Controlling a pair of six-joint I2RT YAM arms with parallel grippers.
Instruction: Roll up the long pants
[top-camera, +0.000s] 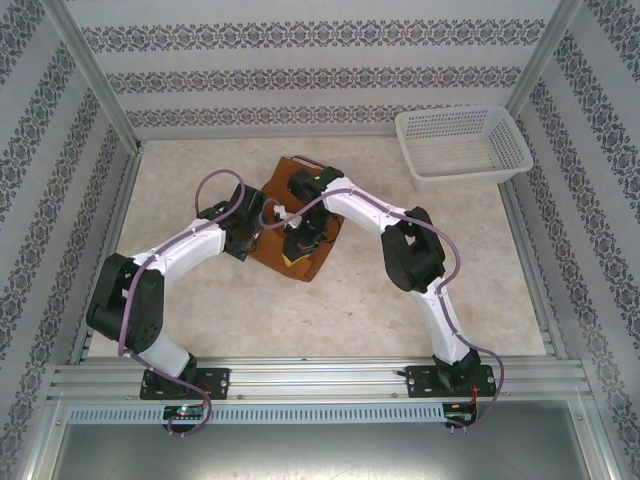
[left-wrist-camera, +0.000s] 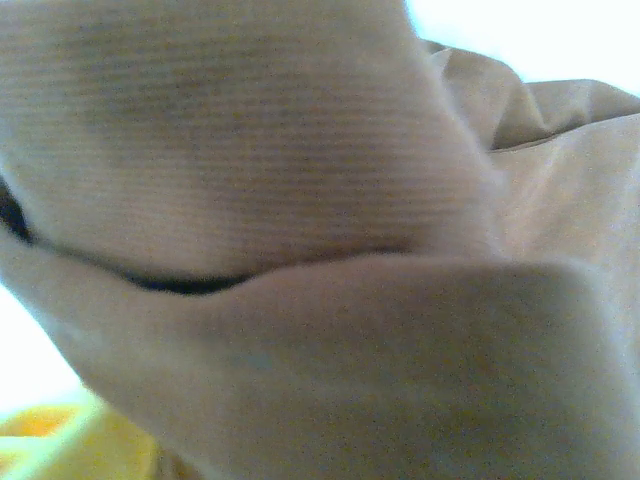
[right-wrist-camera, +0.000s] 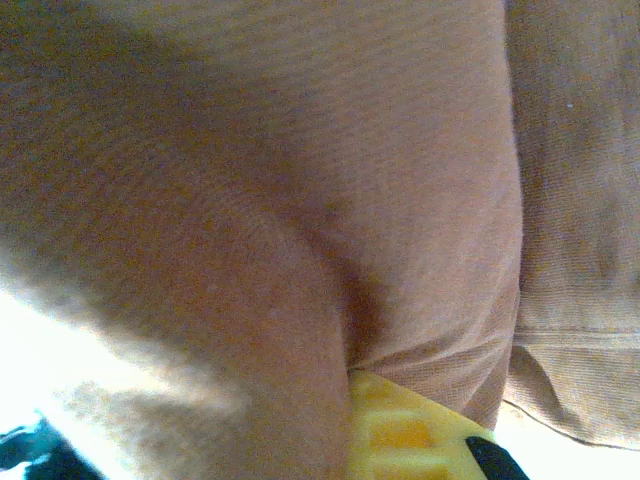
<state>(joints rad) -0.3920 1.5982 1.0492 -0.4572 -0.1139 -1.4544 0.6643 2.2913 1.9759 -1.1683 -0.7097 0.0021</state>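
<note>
Pants (top-camera: 300, 264) lay bundled, rust-brown; you had bare table (top-camera: 250, 315) toward six o'clock, white basket (top-camera: 462, 146) at two. Left gripper (top-camera: 268, 222) and right gripper (top-camera: 305, 240) sat in cloth, and you couldn't tell their opening.

the long pants (top-camera: 296, 262) are rust-brown, and the wrist views show a fine ribbed weave in the cloth (right-wrist-camera: 420, 200). the surface (top-camera: 340, 310) is pale beige with faint marbling. the laundry basket (top-camera: 470, 173) is white with a lattice of small holes. the walls (top-camera: 320, 70) are white with bands of dark floral print. both arms (top-camera: 365, 212) are white and black, trailing purple cables (top-camera: 215, 185).
</note>
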